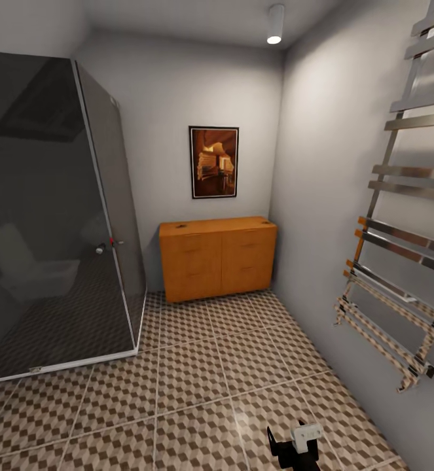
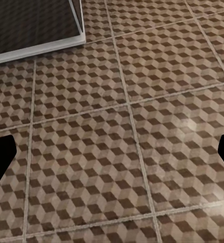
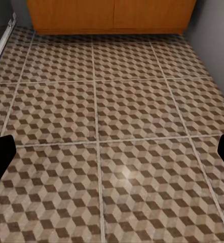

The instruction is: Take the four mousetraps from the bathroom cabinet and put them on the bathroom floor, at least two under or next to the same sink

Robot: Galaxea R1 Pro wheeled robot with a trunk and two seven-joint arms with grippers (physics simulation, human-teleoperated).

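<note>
The cabinet [image 1: 218, 256] is a low orange-brown chest standing against the back wall, with its drawers closed; its lower front also appears in the right wrist view [image 3: 112, 15]. Two tiny dark mousetraps [image 1: 180, 226] lie on its top. The bathroom sink is out of view. The cube-patterned bathroom floor [image 1: 197, 386] stretches from me to the cabinet. My left gripper [image 2: 112, 157] and right gripper [image 3: 112, 154] hang over bare tiles, both open and holding nothing. A dark arm end with a white part [image 1: 298, 445] pokes in at the bottom of the head view.
A dark glass shower enclosure [image 1: 53, 222] fills the left side, and its metal base rail [image 2: 36, 50] runs along the floor. A chrome towel rail [image 1: 400, 261] sticks out from the right wall. A framed picture [image 1: 214, 161] hangs above the cabinet.
</note>
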